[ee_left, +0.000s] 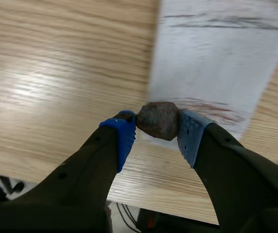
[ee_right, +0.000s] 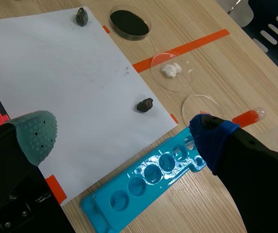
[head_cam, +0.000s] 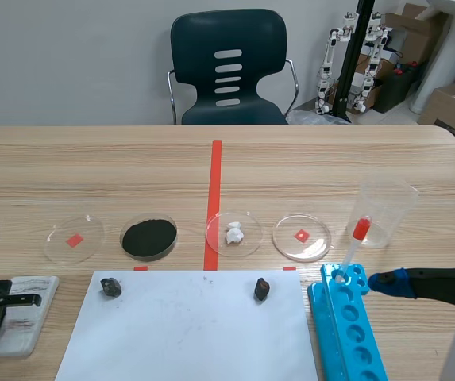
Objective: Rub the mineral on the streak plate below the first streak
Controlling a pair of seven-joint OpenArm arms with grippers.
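Desk: light wood grain, spanning the full width. Wall: plain grey, behind the desk's far edge. Chair: dark shell, slotted back, metal frame, centred at the far edge. Beyond the far right corner: cardboard boxes, a black pole and small white robot figures on a pale floor. Lighting: even.

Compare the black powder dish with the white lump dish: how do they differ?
Powder covers nearly the whole bottom of the black powder dish; the white lump dish holds only a small clump at its middle. The black powder dish sits beside the tape line; the white lump dish overlaps it. Both are round, shallow, uncovered.
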